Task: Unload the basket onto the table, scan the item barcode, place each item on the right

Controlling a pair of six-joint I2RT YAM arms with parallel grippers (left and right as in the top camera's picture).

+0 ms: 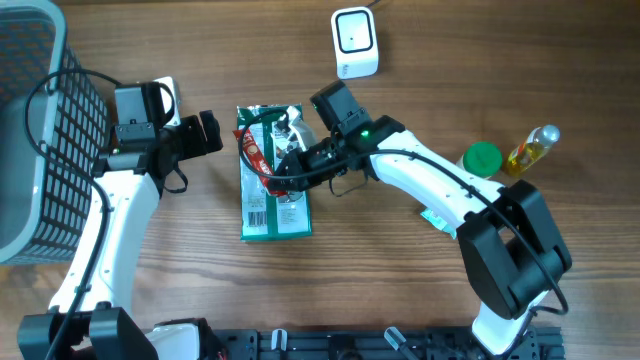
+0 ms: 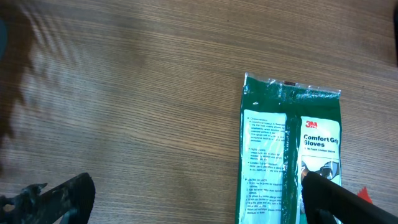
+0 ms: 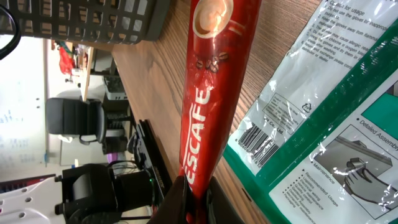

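Two arms over a wooden table (image 1: 400,285), seen from overhead: main risk, the thin red coffee stick sachet (image 1: 255,152) swivelling or slipping out of a pinch on just one end during the carry to the white scanner (image 1: 355,42) at the far edge; second risk, a wrong read off the green glove packet (image 1: 275,215) lying flat directly beneath. Right gripper (image 1: 283,168) closed tight on the sachet, foil pointing away from the fingers towards the left arm, just above the packet; left gripper (image 1: 205,132) spread wide, empty, just beside the packet's far left corner. Left wrist view: no contact with anything, left gripper (image 2: 193,205) gaping over bare wood, glove packet (image 2: 289,149) ahead and to one side, so some chance of nudging it on any advance. Right wrist view: coffee stick sachet (image 3: 208,106) rising straight out from the shut right gripper (image 3: 189,205), lettering face up, own barcode nowhere visible, hence possibly the wrong face offered to the scanner; printed barcode (image 3: 258,146) on the glove packet (image 3: 311,124) just beside the foil, dark basket (image 3: 93,18) beyond
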